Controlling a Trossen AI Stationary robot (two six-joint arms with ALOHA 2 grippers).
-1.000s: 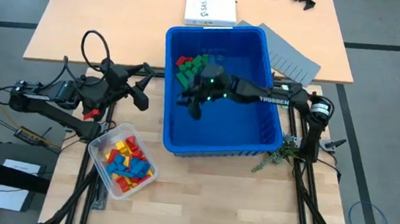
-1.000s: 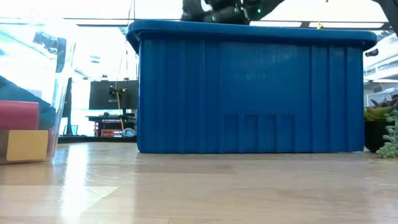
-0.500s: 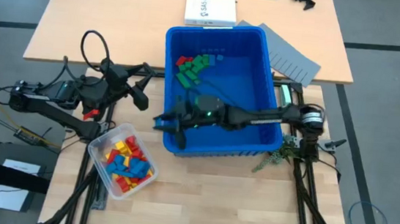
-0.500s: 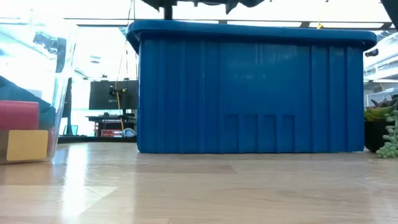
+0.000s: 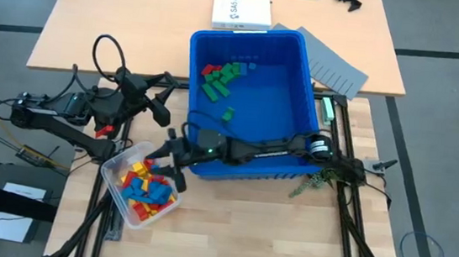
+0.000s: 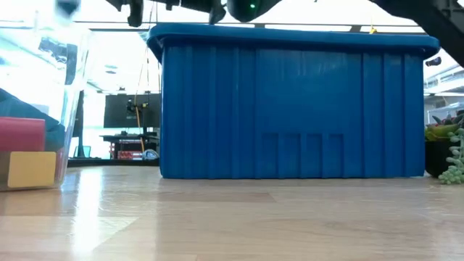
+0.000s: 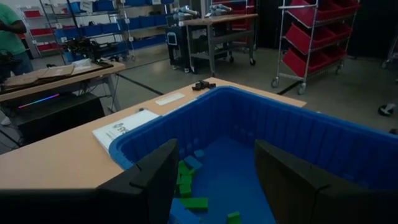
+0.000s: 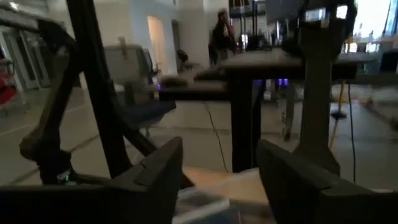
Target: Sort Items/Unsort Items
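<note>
Right gripper (image 5: 169,158) fingers spread apart with nothing between them, seen plainly in the right wrist view, where the gap shows only the room beyond; the arm reaches across the front wall of the blue bin (image 5: 247,169), and the gripper hangs over the edge of the clear plastic container (image 5: 116,171) at the table's front left. Left gripper (image 5: 165,97) fingers also parted, empty, parked just left of the bin's left wall, aimed toward the bin; its wrist view looks into the bin interior. Items in two places: a mixed heap of red, yellow and blue blocks (image 5: 144,189) fills the clear container, and a cluster of green blocks (image 5: 222,78) with a couple of red ones (image 5: 211,68) lies in the bin's far left corner, one more green block (image 5: 227,114) apart on the bin floor nearer the middle. Low view shows the bin's front wall, container at left with a red and a yellow block (image 6: 30,168) against its side. White box (image 5: 241,10) and grey slotted sheets (image 5: 333,68) sit beyond the bin. A person stands far off in the left wrist view.
</note>
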